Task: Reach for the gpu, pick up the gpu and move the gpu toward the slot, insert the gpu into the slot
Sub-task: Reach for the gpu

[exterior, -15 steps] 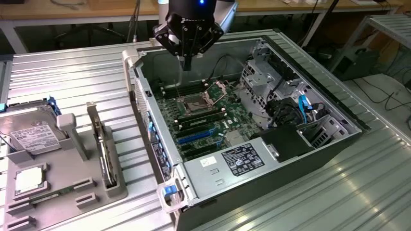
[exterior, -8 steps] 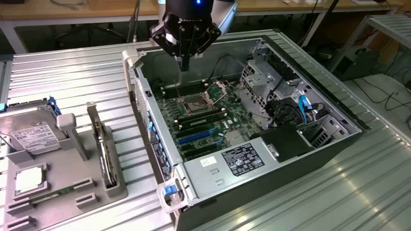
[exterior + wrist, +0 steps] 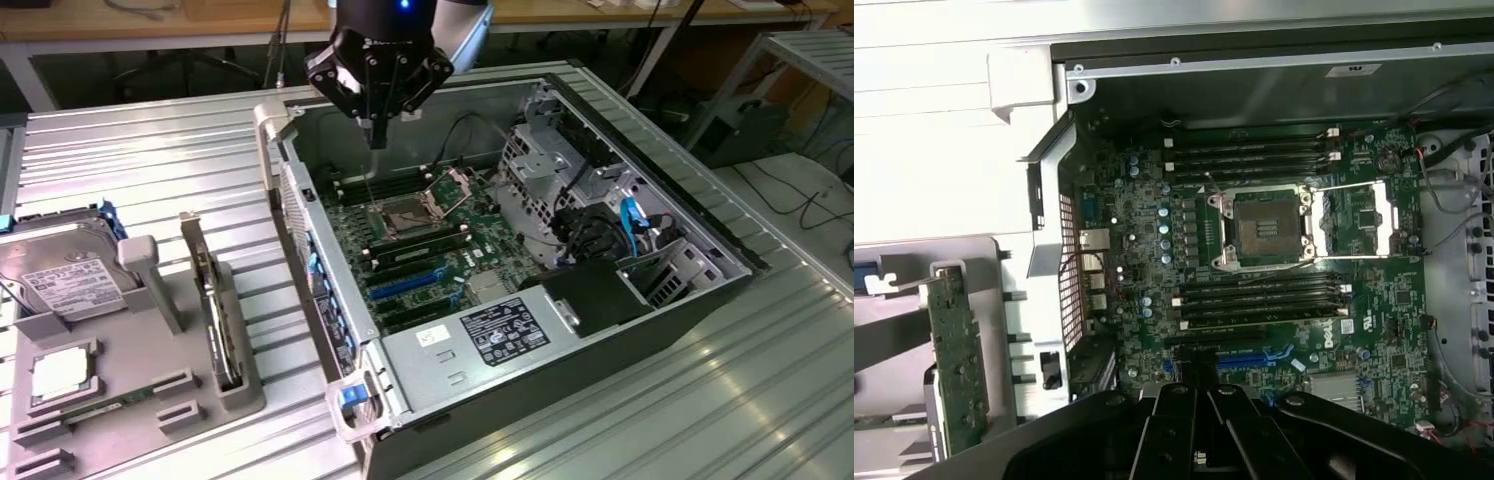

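Observation:
The gpu (image 3: 214,310) stands on edge in a grey holder (image 3: 174,380) on the table, at the exterior view's left of the open computer case (image 3: 534,330). In the wrist view the gpu (image 3: 956,365) appears as a thin green card beside the case wall. My gripper (image 3: 378,135) hangs above the far end of the case, over the motherboard (image 3: 441,250), well away from the gpu. Its black fingers (image 3: 1179,420) are shut together with nothing between them. The slot (image 3: 407,286) is a long blue connector on the board; the wrist view has the slot (image 3: 1254,357) just beyond my fingers.
A hard drive (image 3: 60,280) with a white label rests on the holder's far side. The square CPU socket (image 3: 1264,225) sits mid-board between memory slots. Drive cages and cables (image 3: 601,220) fill the case's right part in the exterior view. The case's metal wall (image 3: 300,230) separates holder and board.

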Tool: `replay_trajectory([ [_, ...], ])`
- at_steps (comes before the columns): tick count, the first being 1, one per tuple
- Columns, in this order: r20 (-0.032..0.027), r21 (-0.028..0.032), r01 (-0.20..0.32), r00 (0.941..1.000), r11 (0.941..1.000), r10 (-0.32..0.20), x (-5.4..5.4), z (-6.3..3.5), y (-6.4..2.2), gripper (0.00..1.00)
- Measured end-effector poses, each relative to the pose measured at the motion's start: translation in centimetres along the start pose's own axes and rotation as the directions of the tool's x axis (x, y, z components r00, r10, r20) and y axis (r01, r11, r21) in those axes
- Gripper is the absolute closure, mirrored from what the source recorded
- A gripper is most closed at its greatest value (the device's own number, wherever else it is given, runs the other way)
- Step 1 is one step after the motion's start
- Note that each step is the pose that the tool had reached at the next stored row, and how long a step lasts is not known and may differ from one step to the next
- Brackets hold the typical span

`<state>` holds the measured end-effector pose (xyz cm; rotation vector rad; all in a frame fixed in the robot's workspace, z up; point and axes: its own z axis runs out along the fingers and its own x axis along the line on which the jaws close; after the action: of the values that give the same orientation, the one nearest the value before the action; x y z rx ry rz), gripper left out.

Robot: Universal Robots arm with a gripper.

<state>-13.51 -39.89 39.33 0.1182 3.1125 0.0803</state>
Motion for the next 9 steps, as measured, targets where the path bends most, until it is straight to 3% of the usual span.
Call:
replay_trajectory([
  [9, 0.0, 0.0001, 0.0, 1.0, 1.0, 0.0, 0.53, -0.02, -0.04, 0.89],
])
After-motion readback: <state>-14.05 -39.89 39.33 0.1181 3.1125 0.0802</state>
